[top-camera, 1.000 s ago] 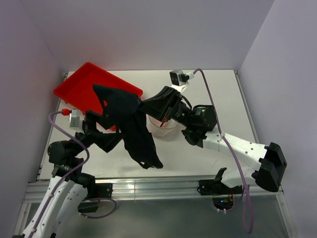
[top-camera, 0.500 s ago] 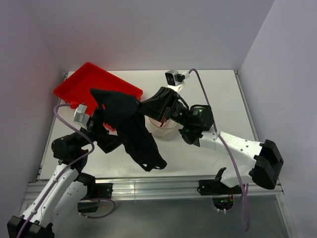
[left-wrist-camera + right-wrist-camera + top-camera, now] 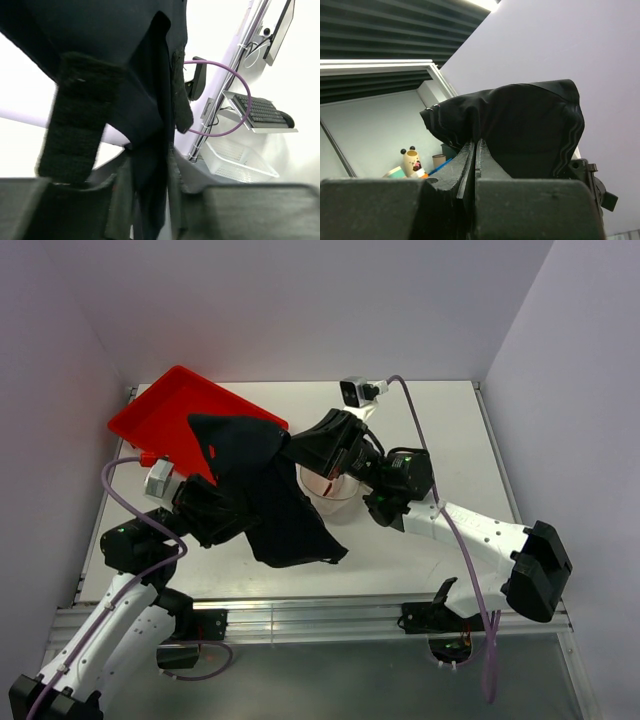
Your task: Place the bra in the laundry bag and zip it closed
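The right claw [image 3: 474, 145] is pressed together on a bunched edge of the black cloth [image 3: 270, 500], holding it up above the desk [image 3: 430, 420]. The left claw [image 3: 132, 75] is closing on a hanging fold of the same cloth, which stretches between the two arms. The round mesh laundry bag [image 3: 328, 495] sits on the desk just below the right wrist, partly hidden. The bra [image 3: 330, 484] shows as a pinkish patch inside it. The red tray [image 3: 165, 420] lies at the back left.

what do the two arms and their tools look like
Both have white links and black joints: left arm, right arm. A purple cable loops along each. Each wrist carries a small camera. The right tool and left tool have dark, flat fingers.
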Controlling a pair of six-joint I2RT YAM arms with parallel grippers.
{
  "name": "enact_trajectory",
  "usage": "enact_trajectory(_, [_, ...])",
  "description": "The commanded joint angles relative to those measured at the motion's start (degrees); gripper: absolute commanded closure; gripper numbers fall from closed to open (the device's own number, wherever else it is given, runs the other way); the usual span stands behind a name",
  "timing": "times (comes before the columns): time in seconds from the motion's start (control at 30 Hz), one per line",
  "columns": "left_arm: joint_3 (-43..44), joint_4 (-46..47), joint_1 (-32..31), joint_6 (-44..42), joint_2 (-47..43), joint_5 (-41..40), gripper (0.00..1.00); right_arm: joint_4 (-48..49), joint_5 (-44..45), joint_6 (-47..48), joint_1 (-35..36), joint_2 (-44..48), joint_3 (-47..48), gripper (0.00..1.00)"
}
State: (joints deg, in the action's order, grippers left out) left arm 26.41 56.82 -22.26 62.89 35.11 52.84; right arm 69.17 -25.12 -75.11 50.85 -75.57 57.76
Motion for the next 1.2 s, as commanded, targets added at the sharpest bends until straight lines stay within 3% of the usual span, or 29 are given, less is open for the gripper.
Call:
enact_trajectory(0.0, [0.7, 2.5, -0.5, -0.1, 0.3, -0.3, 0.71, 3.4, 0.2, -0.7, -0.4, -0.3, 0.7, 1.0])
enact_trajectory(0.2, [1.6, -2.5, -0.6, -2.2, -0.6, -2.5, 1.0, 3.5, 1.0, -0.4, -1.2, 0.8, -1.4, 1.0])
enact_trajectory(0.4, [2.0, -12.1, -0.6, -5.8, -5.0, -4.8, 1.0, 0.3, 4.5, -0.1, -5.2, 5.4, -9.2, 0.99])
enact_trajectory(0.5, [2.4, -17.1, -0.6, -6.6, -6.8, -5.6, 1.0, -6.0, 7.1, 2.4, -7.1, 8.9, -13.7, 0.86])
enact_trajectory(0.53, [2.6, -17.9, -0.6, -6.7, -7.1, -5.7, 1.0, -7.5, 8.2, 3.4, -7.4, 9.8, -14.9, 0.77])
enact_trajectory(0.57, [2.8, -19.3, -0.6, -6.7, -7.2, -5.6, 1.0, -13.0, 8.7, 5.5, -7.7, 10.9, -15.9, 0.59])
enact_trajectory(0.63, [2.9, -20.1, -0.6, -6.4, -6.9, -5.1, 1.0, -19.4, 10.7, 9.1, -8.4, 14.5, -16.4, 0.44])
enact_trajectory(0.67, [2.9, -20.2, -0.6, -6.1, -6.7, -4.5, 1.0, -29.4, 12.4, 13.5, -8.5, 16.1, -15.7, 0.34])
enact_trajectory(0.77, [3.6, -22.5, -0.6, -6.5, -5.6, -3.5, 1.0, -43.2, 19.8, 23.5, -8.5, 22.8, -15.3, 0.24])
enact_trajectory(0.87, [5.9, -26.5, -0.6, -8.8, -4.4, -2.4, 1.0, -52.8, 22.1, 34.4, -9.1, 28.4, -13.6, 0.22])
enact_trajectory(1.1, [18.0, -59.5, -0.6, -25.0, 1.9, -3.2, 1.0, -72.1, 11.1, 57.0, -9.1, 30.1, -5.6, 0.22])
enact_trajectory(1.17, [20.8, -63.1, -0.6, -26.9, 3.1, -3.4, 1.0, -73.6, 6.0, 61.3, -9.2, 29.4, -4.6, 0.2])
